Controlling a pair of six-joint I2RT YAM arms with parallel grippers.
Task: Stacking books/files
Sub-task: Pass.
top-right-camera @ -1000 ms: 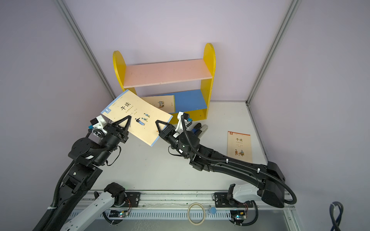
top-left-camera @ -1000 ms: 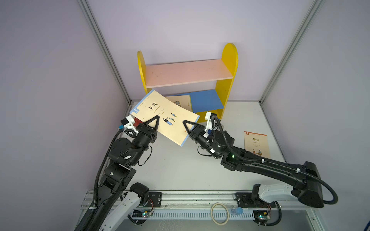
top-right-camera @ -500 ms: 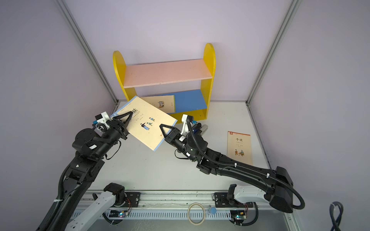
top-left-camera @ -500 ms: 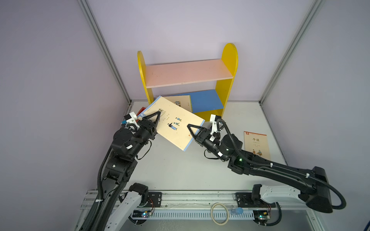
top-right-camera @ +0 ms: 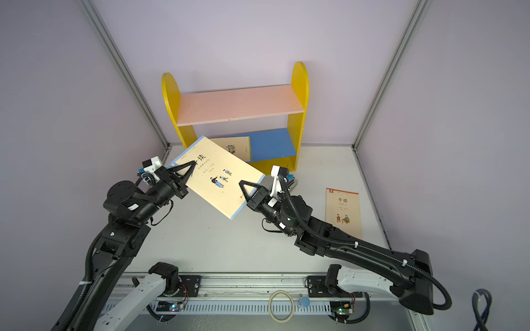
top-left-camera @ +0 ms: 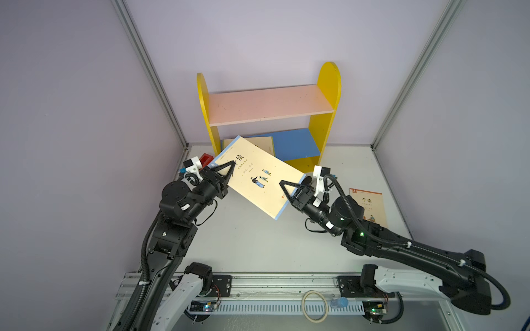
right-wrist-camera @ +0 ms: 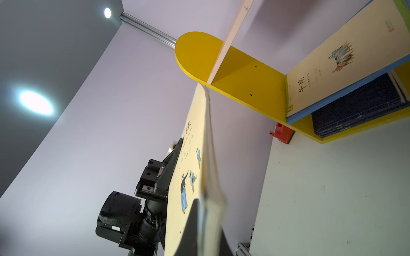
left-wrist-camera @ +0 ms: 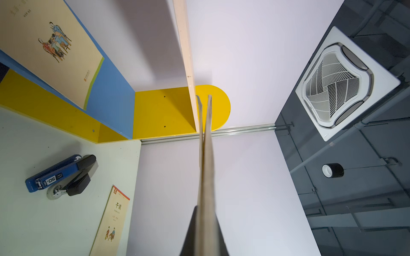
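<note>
**Cream paperback held aloft between both arms**

Nearest me, I see the left gripper (top-left-camera: 230,169) clenched on the title-side edge of a large cream paperback with a blue spine (top-left-camera: 258,177). The right gripper (top-left-camera: 287,187) is clamped on the opposite edge. The book hangs tilted above the white table (top-left-camera: 243,243), clear of it, in front of the yellow-sided shelf unit (top-left-camera: 329,86). Its cover shows black title characters and three little figures in blue and black. In the left wrist view it runs edge-on between the jaws, with the pages slightly parted. On the right arm's side, a second cream paperback with an orange top band (top-left-camera: 368,209) lies flat on the table. Farther back, a third cream paperback (top-right-camera: 235,144) rests on the shelf unit's blue lower board, with dark navy books (right-wrist-camera: 355,110) stacked underneath.
</note>
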